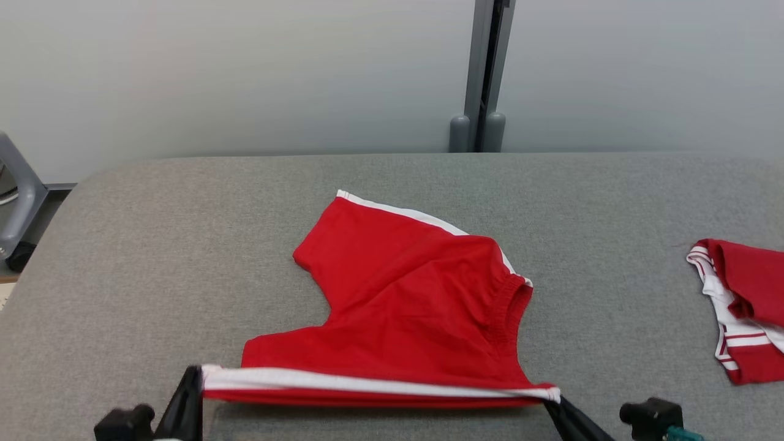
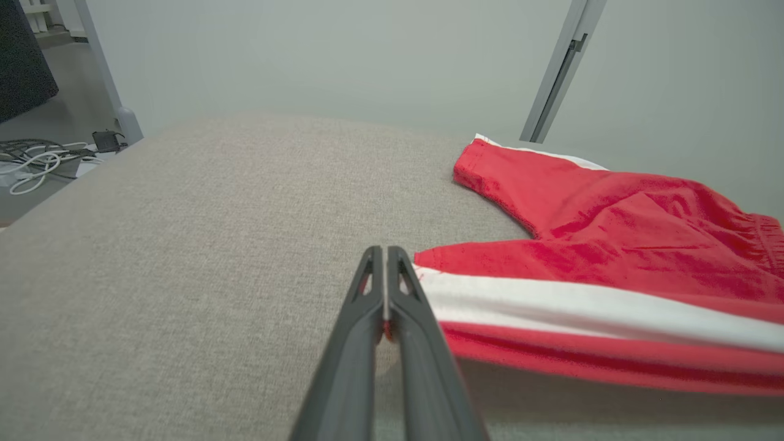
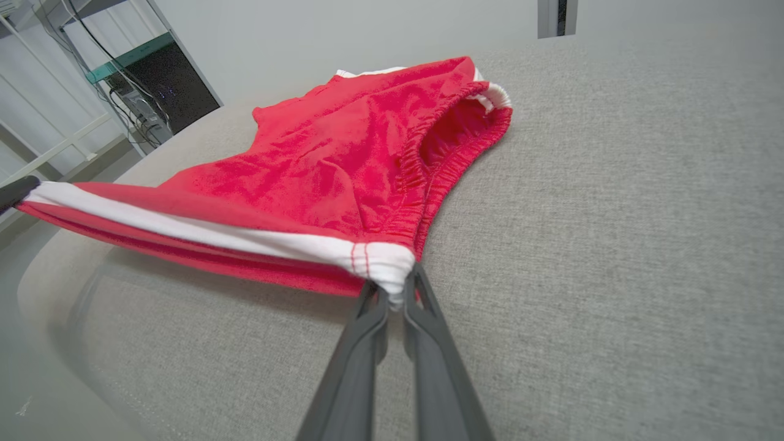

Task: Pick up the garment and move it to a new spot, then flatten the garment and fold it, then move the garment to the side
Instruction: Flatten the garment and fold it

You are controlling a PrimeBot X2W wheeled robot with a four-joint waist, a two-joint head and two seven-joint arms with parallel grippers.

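I have the garment point(image 1: 404, 294), a pair of red shorts, pinched at 2 points along its white side stripe point(image 1: 367, 381). The left gripper point(image 1: 195, 376) is clamped shut on the leg-hem end of that stripe. In the left wrist view I can make out what looks like a sliver of red cloth between the fingers point(image 2: 422, 343), though the pinch itself is hard to see. The right gripper point(image 1: 554, 398) is closed tight on the waistband end, white cloth bunched at its tips. The stripe is stretched taut between the 2 grippers and raised off the grey tabletop point(image 1: 184, 245) along its near edge, with a shadow under it. The rest of the shorts lies on the tabletop towards the middle, the elastic waistband point(image 1: 508, 306) gaping open on the right. A second red-and-white garment point(image 1: 744, 306) sits at the right edge, well apart.
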